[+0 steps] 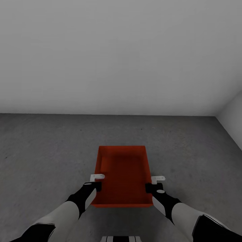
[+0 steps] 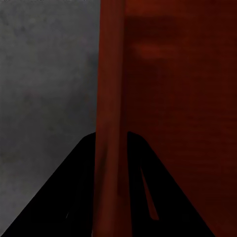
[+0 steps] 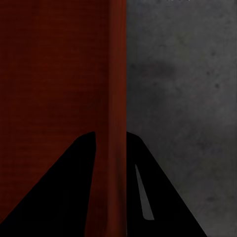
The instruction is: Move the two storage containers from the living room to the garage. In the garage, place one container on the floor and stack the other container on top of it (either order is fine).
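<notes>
Pinching its thin side walls, the left gripper (image 1: pixel 96 183) and right gripper (image 1: pixel 155 185) held the light, likely rigid storage container (image 1: pixel 122 174) over the floor (image 1: pixel 40 151).

A bare garage: a plain grey-white wall (image 1: pixel 121 53) meets a dark, speckled concrete floor (image 1: pixel 47 151), with a second wall (image 1: pixel 232 121) forming a corner. No furniture shows. The same rough concrete (image 3: pixel 187 98) lies just outside the right jaws and outside the left jaws too.
</notes>
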